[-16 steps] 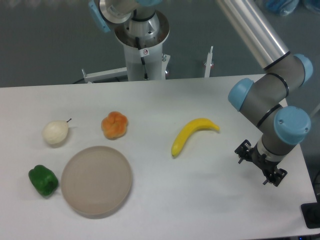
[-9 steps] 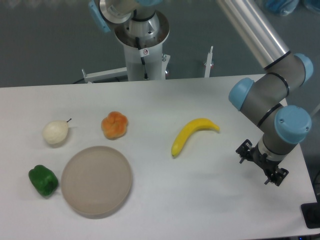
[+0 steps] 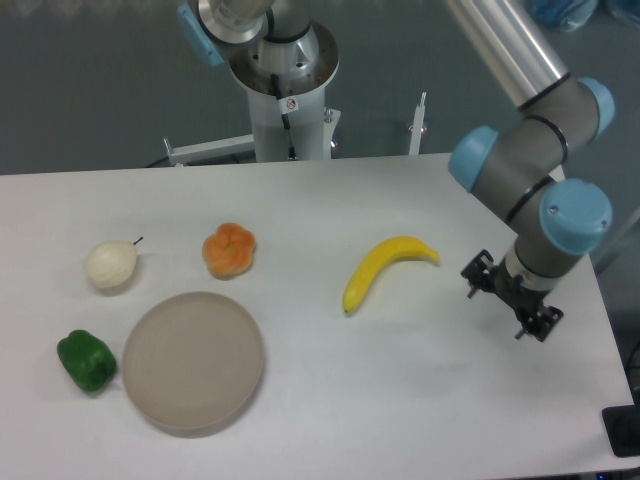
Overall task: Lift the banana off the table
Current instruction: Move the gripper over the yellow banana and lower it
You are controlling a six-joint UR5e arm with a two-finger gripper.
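Where the table (image 3: 400, 400) lies white: smooth, curved yellow banana (image 3: 385, 267); pincer (image 3: 510, 305) open.

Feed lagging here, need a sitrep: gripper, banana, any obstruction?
Gripper right of banana, apart, holding nothing; jaws open. Banana flat on table, untouched. Nothing between them.

On the table (image 3: 400, 400), the banana (image 3: 385, 268) lies right of the orange fruit (image 3: 229, 250); pear (image 3: 110, 264) farther left, plate (image 3: 193, 361) and pepper (image 3: 86, 361) in front.
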